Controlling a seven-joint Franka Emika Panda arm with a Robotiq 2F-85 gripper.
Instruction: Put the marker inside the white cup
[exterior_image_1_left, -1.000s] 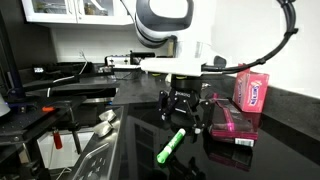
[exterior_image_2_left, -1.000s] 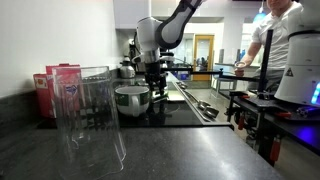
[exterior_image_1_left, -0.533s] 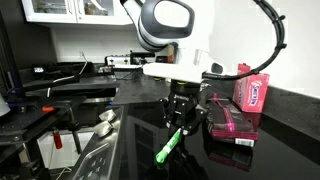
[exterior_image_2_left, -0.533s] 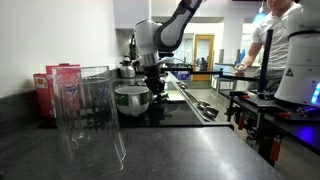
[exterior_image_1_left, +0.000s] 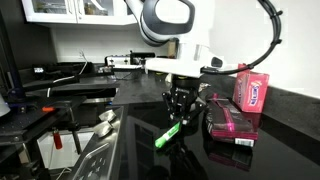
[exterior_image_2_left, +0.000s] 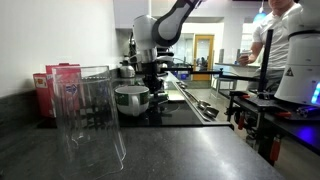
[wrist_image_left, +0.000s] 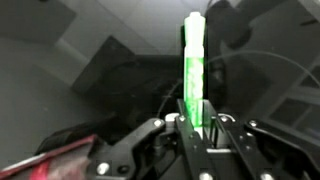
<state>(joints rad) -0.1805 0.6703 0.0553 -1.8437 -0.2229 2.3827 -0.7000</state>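
Observation:
The slim bright green marker hangs slanted just above the dark countertop, its upper end clamped in my gripper. In the wrist view the marker runs straight out from between the fingers, and the gripper is shut on its near end. The squat white cup stands on the counter right beside the gripper in an exterior view; only a bit of the marker can be made out there.
A tall clear container stands close to the camera, with a red box behind it. A pink box and a magenta case lie near the gripper. A person stands farther off.
The gripper came down over the marker, its jaws closed on the marker's upper end, and the marker now is held close to the counter.

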